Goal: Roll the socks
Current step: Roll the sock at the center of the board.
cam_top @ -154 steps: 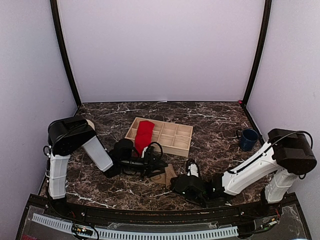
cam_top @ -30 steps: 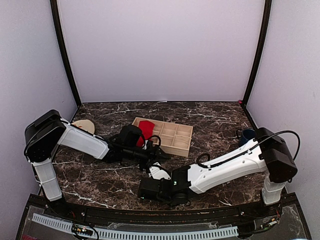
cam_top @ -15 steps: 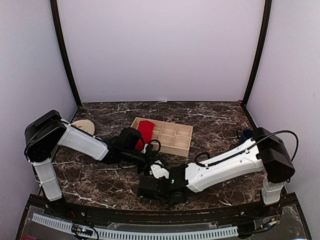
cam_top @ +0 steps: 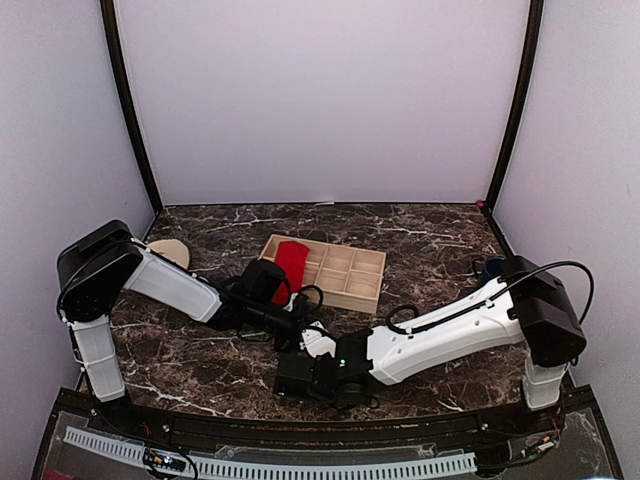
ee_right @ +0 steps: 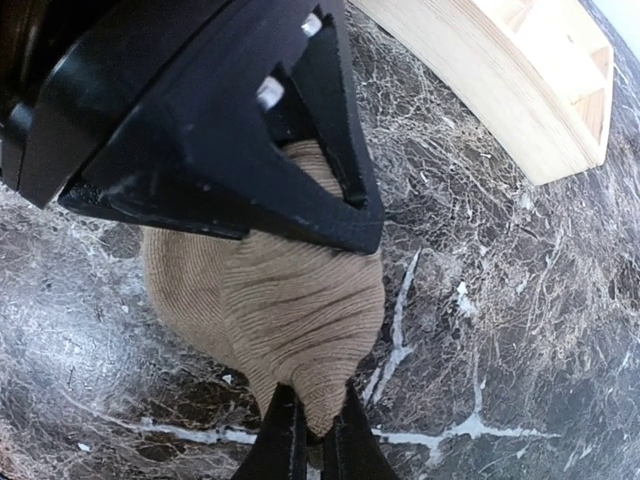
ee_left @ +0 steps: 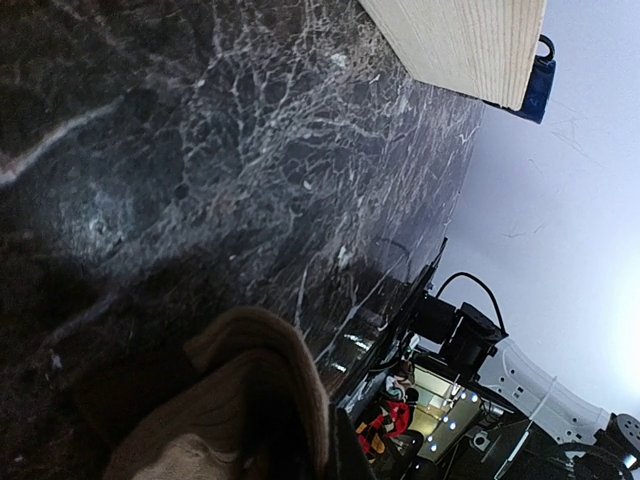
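Note:
The tan-brown sock [ee_right: 270, 300] lies bunched on the marble between both grippers. My right gripper [ee_right: 312, 425] is shut on its near tip. My left gripper [ee_right: 210, 130] presses over the sock's far end, its black body hiding that part. In the left wrist view the tan sock [ee_left: 245, 395] fills the space at my left gripper [ee_left: 300, 450], which looks shut on it. In the top view the left gripper [cam_top: 298, 322] and the right gripper [cam_top: 314, 342] meet in front of the tray and hide the tan sock. The red sock [cam_top: 292, 260] lies in the tray's left end.
A wooden compartment tray [cam_top: 350, 272] stands behind the grippers and also shows in the right wrist view [ee_right: 530, 90]. A round beige disc [cam_top: 168, 250] lies at the far left. A blue mug [cam_top: 488, 268] stands at the right, partly behind the right arm.
Five seconds ago the right gripper was further right and the tan sock was already folded up. The right arm has since reached left to the left gripper. In the last second both moved only slightly.

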Controlling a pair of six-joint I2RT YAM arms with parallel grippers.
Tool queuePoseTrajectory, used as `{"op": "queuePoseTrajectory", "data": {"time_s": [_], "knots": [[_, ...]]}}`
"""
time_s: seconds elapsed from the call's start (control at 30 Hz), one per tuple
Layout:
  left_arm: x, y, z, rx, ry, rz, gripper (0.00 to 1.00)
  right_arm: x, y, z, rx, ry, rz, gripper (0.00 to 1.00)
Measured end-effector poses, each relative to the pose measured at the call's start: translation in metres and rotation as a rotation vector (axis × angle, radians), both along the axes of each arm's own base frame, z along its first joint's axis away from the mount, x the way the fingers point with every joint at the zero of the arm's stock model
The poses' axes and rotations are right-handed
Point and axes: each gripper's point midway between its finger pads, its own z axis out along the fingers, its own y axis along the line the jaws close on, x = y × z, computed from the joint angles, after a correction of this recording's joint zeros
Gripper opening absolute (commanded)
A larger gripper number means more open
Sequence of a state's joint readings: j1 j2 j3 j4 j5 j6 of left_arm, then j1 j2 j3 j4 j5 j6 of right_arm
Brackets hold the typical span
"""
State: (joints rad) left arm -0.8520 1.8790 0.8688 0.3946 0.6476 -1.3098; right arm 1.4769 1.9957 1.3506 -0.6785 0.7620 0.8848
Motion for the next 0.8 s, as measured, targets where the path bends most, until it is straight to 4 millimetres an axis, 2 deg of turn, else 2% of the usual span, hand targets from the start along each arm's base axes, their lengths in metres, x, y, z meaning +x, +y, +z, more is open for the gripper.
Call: {"op": "queuePoseTrajectory", "data": {"time_s": [0.07, 0.17, 0.33, 0.5, 0.7, 0.8], "knots": [[0.0, 0.0, -0.001, 0.002, -0.002, -0.003, 0.0, 0.0, -0.001, 0.0, 0.0, 0.001, -0.009, 0.2], [0.0, 0.0, -0.002, 0.002, -0.012, -0.009, 0.0, 0.0, -0.002, 0.001, 0.011, 0.005, -0.028, 0.34], [0.001, 0.0, -0.004, 0.006, -0.035, -0.018, 0.0, -0.003, -0.007, -0.001, 0.048, 0.026, -0.064, 0.46], [0.005, -0.003, -0.01, -0.005, -0.058, -0.017, 0.0, -0.009, -0.017, 0.002, 0.119, 0.068, -0.084, 0.48], [0.01, -0.009, -0.02, -0.028, -0.081, -0.017, 0.0, -0.015, -0.03, 0.016, 0.299, 0.106, -0.105, 0.51], [0.013, -0.013, -0.019, -0.055, -0.103, -0.017, 0.0, -0.017, -0.036, 0.017, 0.384, 0.124, -0.117, 0.51]]}}
